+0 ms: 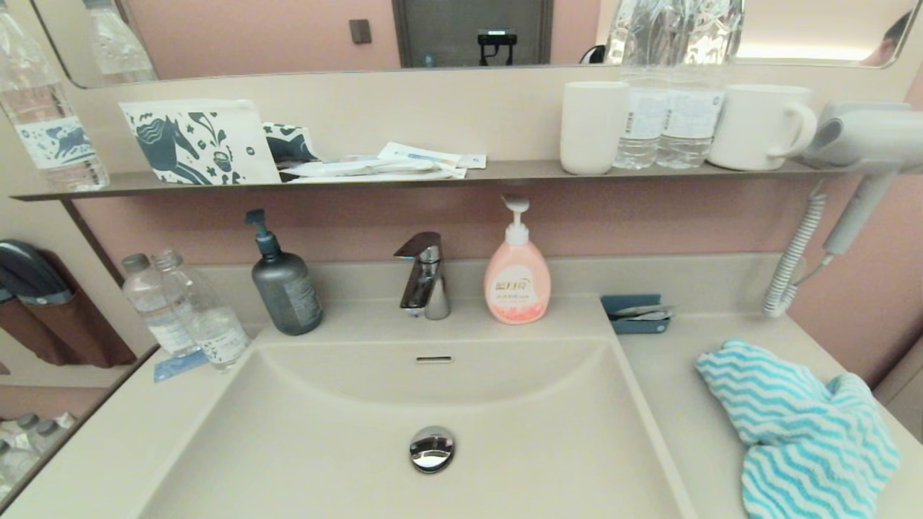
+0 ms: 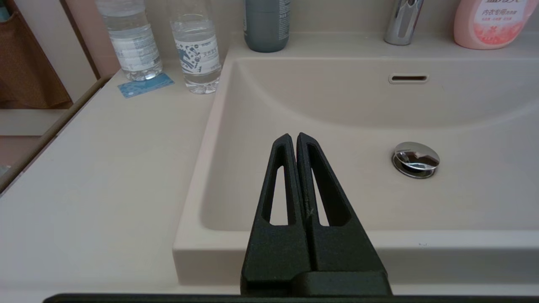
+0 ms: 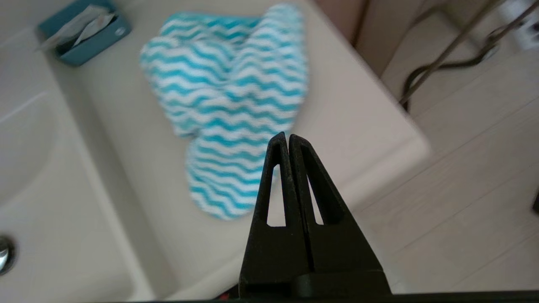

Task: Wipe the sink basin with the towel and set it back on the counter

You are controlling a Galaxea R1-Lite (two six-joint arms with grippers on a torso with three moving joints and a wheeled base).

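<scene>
The turquoise and white striped towel (image 1: 800, 429) (image 3: 229, 105) lies crumpled on the beige counter (image 1: 670, 404) to the right of the sink basin (image 1: 346, 440), whose chrome drain plug (image 1: 432, 448) (image 2: 416, 158) sits mid-floor. Neither gripper shows in the head view. My right gripper (image 3: 288, 135) hovers shut and empty above the counter's front edge, just short of the towel's near end. Before the basin's front rim, left of the drain, my left gripper (image 2: 293, 136) is held shut with nothing in it.
Behind the basin stand a faucet (image 1: 425, 277), a dark pump bottle (image 1: 285, 285) and a pink soap bottle (image 1: 516, 277). Two water bottles (image 1: 184, 313) stand at the left. A teal holder (image 1: 636, 313) sits behind the towel. The wall shelf (image 1: 433, 176) carries cups and pouches.
</scene>
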